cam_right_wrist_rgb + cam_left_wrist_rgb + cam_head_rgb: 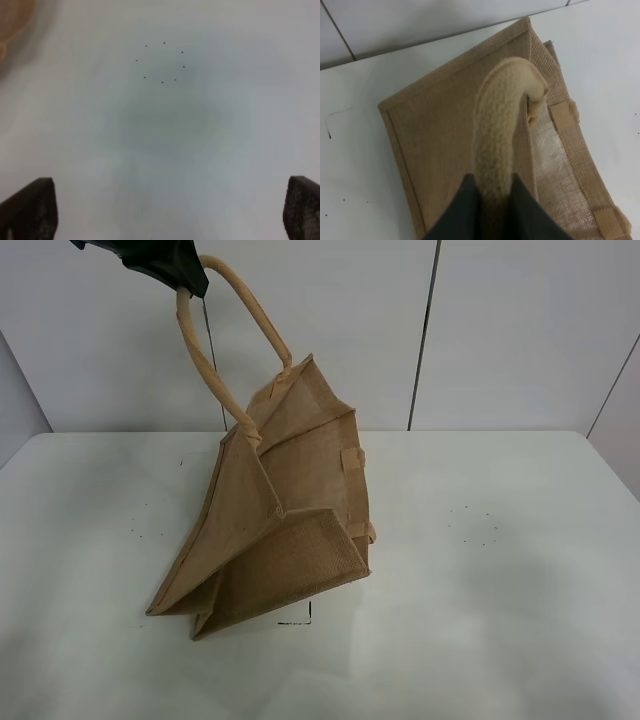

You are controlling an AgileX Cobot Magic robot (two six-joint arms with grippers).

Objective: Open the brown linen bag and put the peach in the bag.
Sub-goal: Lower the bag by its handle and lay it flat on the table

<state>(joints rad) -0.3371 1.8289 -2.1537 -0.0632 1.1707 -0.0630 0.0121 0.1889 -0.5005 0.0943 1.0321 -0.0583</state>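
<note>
The brown linen bag [275,530] stands tilted on the white table, its bottom corner on the surface and its mouth facing up and to the right. My left gripper [178,272] is shut on one beige loop handle [195,350] and holds it up high; the second handle [250,305] arches beside it. In the left wrist view the dark fingers [452,220] clamp the handle [497,130] above the bag [445,130]. My right gripper [167,210] is open and empty over bare table; it does not show in the high view. The peach is out of view.
The white table [500,540] carries a ring of small black dots [162,62] right of the bag and a black corner mark [305,618] at the bag's base. A white panelled wall [500,330] rises behind the table.
</note>
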